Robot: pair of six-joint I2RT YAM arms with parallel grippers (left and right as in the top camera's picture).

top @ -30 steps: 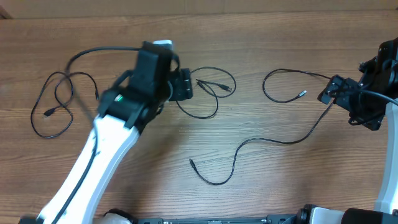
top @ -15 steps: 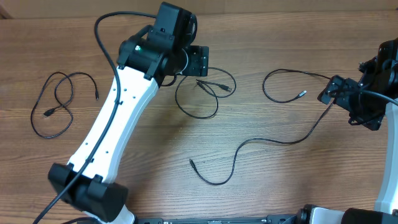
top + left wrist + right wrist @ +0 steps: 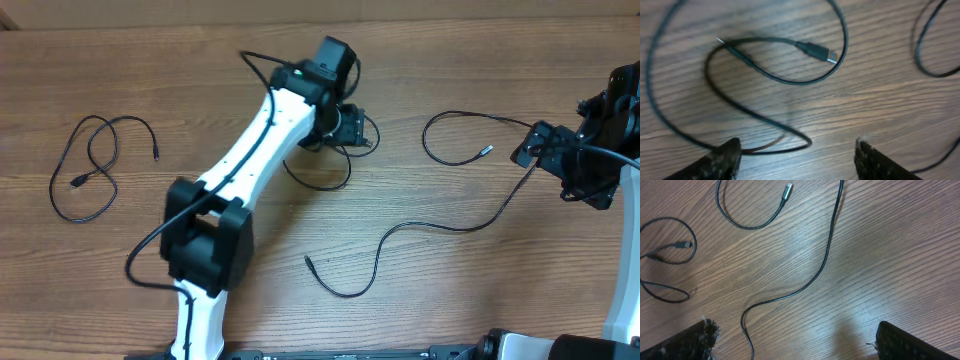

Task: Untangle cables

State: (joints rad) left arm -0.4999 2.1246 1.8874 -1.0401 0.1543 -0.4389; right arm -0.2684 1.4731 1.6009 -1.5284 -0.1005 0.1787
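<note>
Looking down, you have the wooden surface (image 3: pixel 470 300) carrying three thin black cables, each lying well apart from the others. Your left arm (image 3: pixel 255 155) reaches diagonally toward the far middle, and your right arm (image 3: pixel 600 160) sits at the right edge.

The long cable (image 3: pixel 460 229) snakes from near the front centre out to the right, passes under the right arm's front end, then curls back into an open loop. A second cable (image 3: pixel 54 190) lies in loose overlapping loops at the far left, with no arm near it. The third cable (image 3: pixel 795 83) is coiled under your left wrist.

Your left pincer (image 3: pixel 797 160) is spread and pinches nothing. One bend of that coiled cable lies on the wood just beside its left finger (image 3: pixel 722 157). Your right pincer (image 3: pixel 800 342) is spread wide and holds nothing, with the long cable running across the wood in front of it.

The coiled cable's plug (image 3: pixel 816 51) shows a silver tip, and so does the long cable's end (image 3: pixel 788 190).
</note>
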